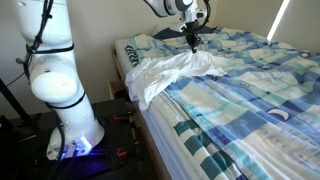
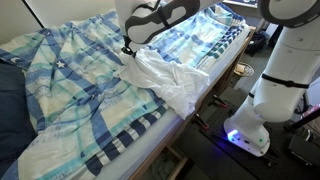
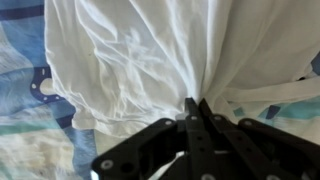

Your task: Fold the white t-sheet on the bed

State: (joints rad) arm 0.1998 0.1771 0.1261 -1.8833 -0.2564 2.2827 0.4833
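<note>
White t-shirt (image 3: 130,60) tight in closed hand (image 3: 193,103), pinch clear in wrist view.

The t-sheet (image 3: 130,60) is matt, wrinkled white cloth.

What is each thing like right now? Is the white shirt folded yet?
shirt: not folded, crumpled, part of it hanging over the side.
end effector: shut, pinching the shirt.
bedspread: spread out, wrinkled.
base light: glowing blue.
</note>
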